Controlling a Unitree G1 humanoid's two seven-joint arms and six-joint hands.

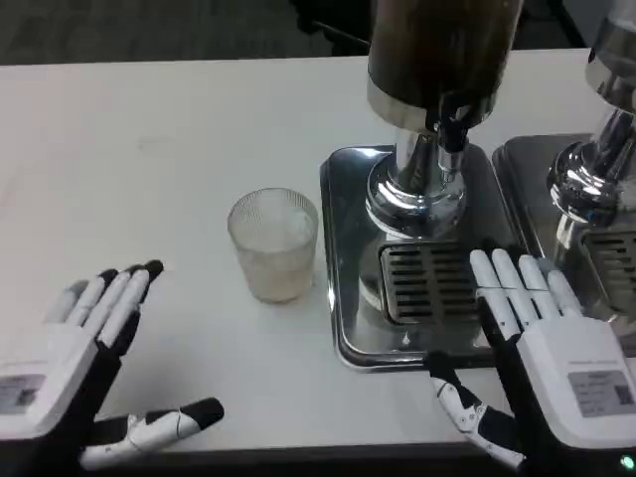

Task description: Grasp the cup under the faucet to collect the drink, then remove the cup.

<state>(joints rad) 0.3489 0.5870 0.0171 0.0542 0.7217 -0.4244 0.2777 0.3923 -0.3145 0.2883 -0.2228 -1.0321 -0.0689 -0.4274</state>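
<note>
1. The cup (pixel 273 243) is standing upright at centre frame on the white table (pixel 149 149), just left of the steel drip tray (pixel 343 258), not yet under the faucet (pixel 449 134).
2. The left hand (pixel 75 358) is hovering at lower left, fingers spread with the thumb swung out, holding nothing, seemingly readying a grasp.
3. The right hand (pixel 542 343) is hovering flat and empty at lower right over the tray's grille (pixel 427 283).

You get even, fairly bright overhead light on the white table (pixel 149 149), with only soft, short shadows beside the ribbed cup (pixel 273 243) and under the left hand (pixel 70 348). Glare streaks the chrome drip tray (pixel 348 248) and the dispenser base (pixel 412 194). The picture is soft throughout, and the fingertips (pixel 497 268) of the right hand (pixel 556 358) look slightly smeared.
</note>
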